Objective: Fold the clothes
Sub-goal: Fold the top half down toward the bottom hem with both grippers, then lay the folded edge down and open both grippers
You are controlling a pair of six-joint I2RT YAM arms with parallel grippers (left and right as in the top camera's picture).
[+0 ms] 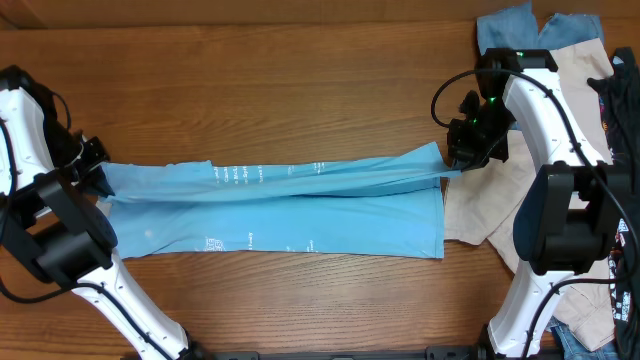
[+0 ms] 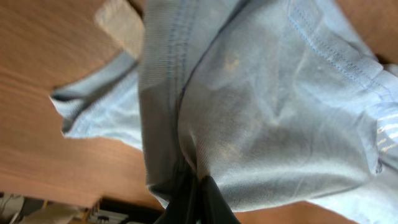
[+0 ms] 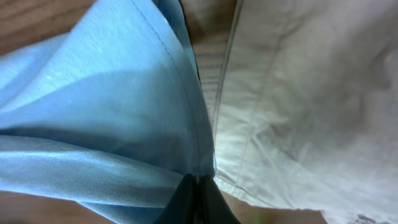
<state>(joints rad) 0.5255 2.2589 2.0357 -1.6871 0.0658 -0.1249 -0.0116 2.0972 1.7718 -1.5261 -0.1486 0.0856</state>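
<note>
The sky-blue T-shirt (image 1: 280,205) lies stretched in a long band across the table, with small white lettering on it. My left gripper (image 1: 95,172) is shut on its left end, and the cloth bunches at the black fingers in the left wrist view (image 2: 198,186). My right gripper (image 1: 455,160) is shut on its right end, and the blue cloth (image 3: 106,118) pinches into the fingers in the right wrist view (image 3: 198,186). The upper edge of the shirt is pulled taut between the two grippers. The lower layer lies flat.
A beige garment (image 1: 480,205) lies under and beside the right gripper, seen also in the right wrist view (image 3: 298,106). A dusty blue garment (image 1: 505,28) and dark clothes (image 1: 625,90) pile at the right edge. The wooden table (image 1: 280,90) extends behind the shirt.
</note>
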